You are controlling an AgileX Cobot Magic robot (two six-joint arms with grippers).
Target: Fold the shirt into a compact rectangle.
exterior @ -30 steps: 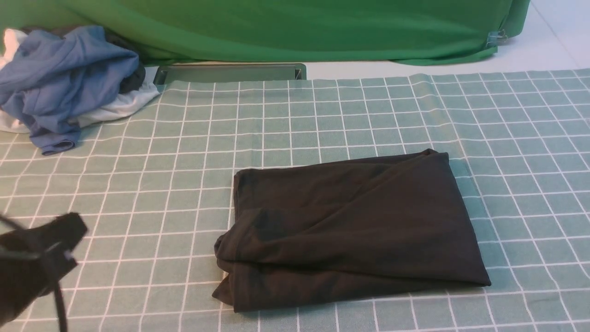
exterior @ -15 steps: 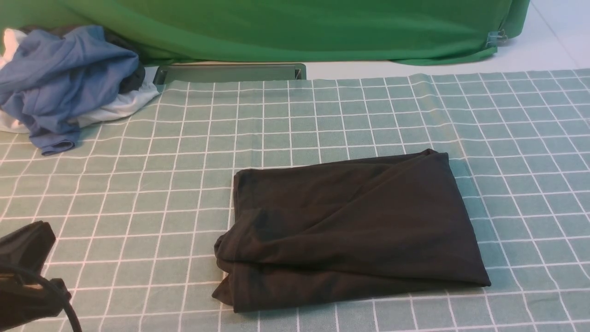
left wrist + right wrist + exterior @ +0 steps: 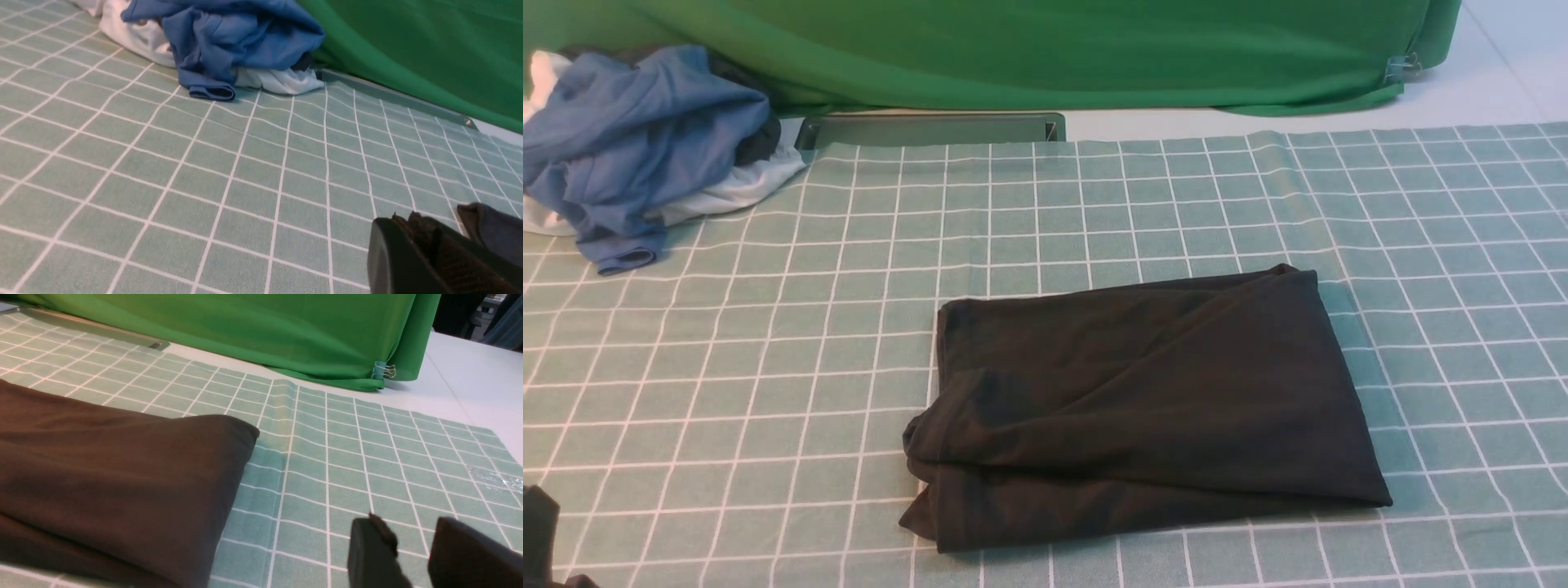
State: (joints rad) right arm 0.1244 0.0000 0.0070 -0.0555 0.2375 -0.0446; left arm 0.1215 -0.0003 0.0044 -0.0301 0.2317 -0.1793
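The black shirt (image 3: 1143,408) lies folded into a rough rectangle on the checked cloth, a little right of the middle. No print or label shows. Nothing holds it. Only a dark sliver of my left gripper (image 3: 535,523) shows at the bottom left corner of the front view, well left of the shirt. In the left wrist view the left gripper (image 3: 412,220) has its pads together and nothing between them, with a shirt corner (image 3: 494,232) beyond. My right gripper (image 3: 408,531) is open over bare cloth, just off the shirt's (image 3: 114,473) right edge. It does not show in the front view.
A pile of blue and white garments (image 3: 637,139) sits at the far left. The green backdrop cloth (image 3: 1045,49) hangs along the back, with a metal strip (image 3: 931,129) at its foot. The green checked tablecloth (image 3: 768,343) covers the table; white tabletop (image 3: 1486,90) shows far right.
My left arm has drawn back toward the bottom left corner of the front view and is almost out of it. The shirt has not moved.
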